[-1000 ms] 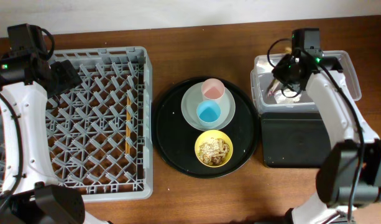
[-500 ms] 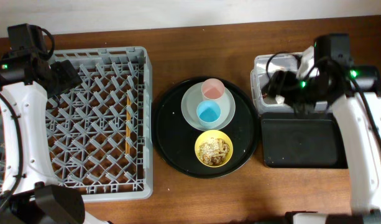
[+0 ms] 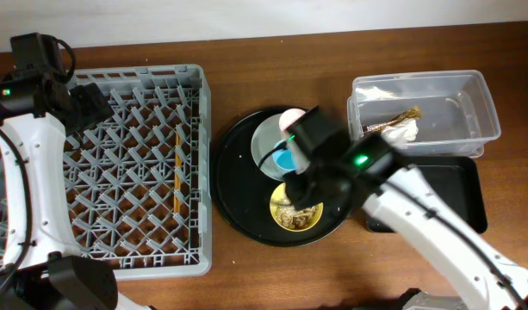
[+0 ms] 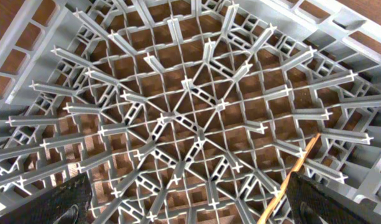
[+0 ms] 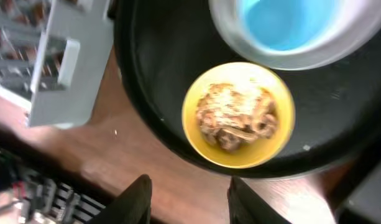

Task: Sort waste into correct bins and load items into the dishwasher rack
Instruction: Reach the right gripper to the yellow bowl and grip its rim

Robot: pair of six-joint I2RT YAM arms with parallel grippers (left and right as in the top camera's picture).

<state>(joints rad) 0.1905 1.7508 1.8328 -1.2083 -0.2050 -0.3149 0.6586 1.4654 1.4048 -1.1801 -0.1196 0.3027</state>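
Note:
My right gripper (image 3: pixel 308 191) is open and empty over the yellow bowl (image 3: pixel 291 217). In the right wrist view the bowl (image 5: pixel 196 134) holds beige-brown food scraps (image 5: pixel 235 115), just ahead of my open gripper (image 5: pixel 189 202). The blue cup (image 5: pixel 289 22) stands on the pale plate (image 3: pixel 264 142) beside the pink cup (image 3: pixel 289 119), both partly hidden by the arm. The clear tub (image 3: pixel 470 95) holds the white napkin (image 3: pixel 403 130) and the wrapper (image 3: pixel 374 129). The black bin tray (image 3: pixel 460 185) lies in front of it. Chopsticks (image 3: pixel 177 168) lie in the grey rack (image 3: pixel 117 258). My left gripper (image 4: pixel 190 211) is open above the rack.
The large round black tray (image 3: pixel 233 185) carries the plate, cups and bowl between the rack and the bins. A rack corner (image 5: pixel 59 56) shows at the left of the right wrist view. One chopstick (image 4: pixel 296 174) lies near my left gripper's right finger.
My right arm has swung left from the clear tub to above the yellow bowl, empty. The napkin and wrapper now lie uncovered in the tub. The left arm has not moved.

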